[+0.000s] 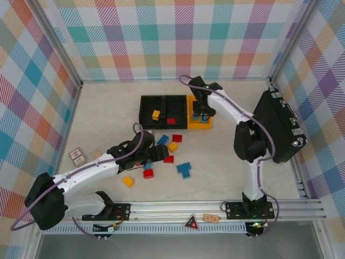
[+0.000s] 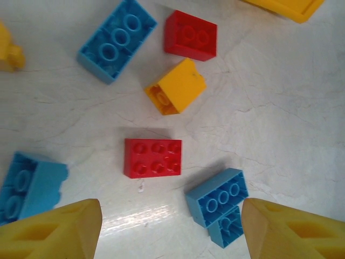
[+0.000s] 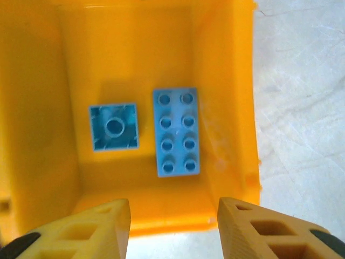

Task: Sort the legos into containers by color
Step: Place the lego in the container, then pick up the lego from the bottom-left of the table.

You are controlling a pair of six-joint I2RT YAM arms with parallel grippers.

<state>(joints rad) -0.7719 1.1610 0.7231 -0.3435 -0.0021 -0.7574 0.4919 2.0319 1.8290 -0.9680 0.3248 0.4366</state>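
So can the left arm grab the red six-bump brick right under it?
Probably yes. The left end effector hangs open just over the red brick, which lies flat with nothing on top. A blue brick sits close to its corner, so one finger might bump it.

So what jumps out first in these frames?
The yellow-orange bin at the right end of the row, with two blue bricks on its floor and the right claw open above it. Then the loose red, blue and yellow legos at mid-table, the left claw open over a red brick.
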